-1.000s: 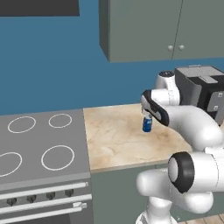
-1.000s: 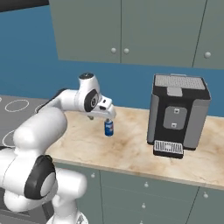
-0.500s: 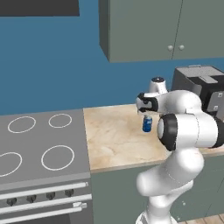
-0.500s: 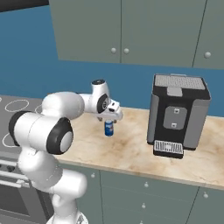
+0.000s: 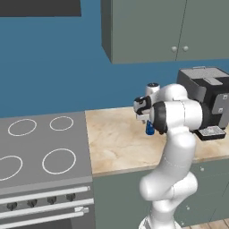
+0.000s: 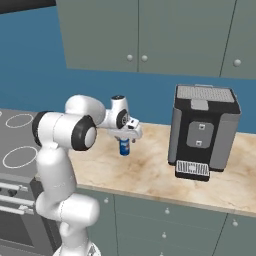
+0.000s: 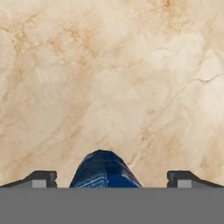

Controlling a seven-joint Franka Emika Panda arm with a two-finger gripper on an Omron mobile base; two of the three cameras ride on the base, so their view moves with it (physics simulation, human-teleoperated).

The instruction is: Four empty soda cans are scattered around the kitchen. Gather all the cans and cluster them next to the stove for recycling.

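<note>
My gripper (image 7: 112,179) hangs spread wide over the blue soda can (image 6: 124,147), which stands upright on the marble counter (image 6: 155,170) between the stove (image 5: 38,152) and coffee machine (image 6: 202,131).

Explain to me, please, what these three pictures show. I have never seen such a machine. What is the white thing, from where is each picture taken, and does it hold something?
The white thing is a robot arm in a computer-drawn kitchen. Its end is a gripper with two fingers.

Two pictures come from cameras on the robot's base, behind the arm, one at its left and one at its right. They show one scene from two sides. The third camera sits on the hand and looks down along the fingers.

On the beige counter a small blue soda can stands upright. To one side is the grey stove with white rings, to the other a coffee machine.

Nothing is held. The gripper is open, just above the can. In the hand view the can sits between the two dark fingertips, with a gap on each side.
</note>
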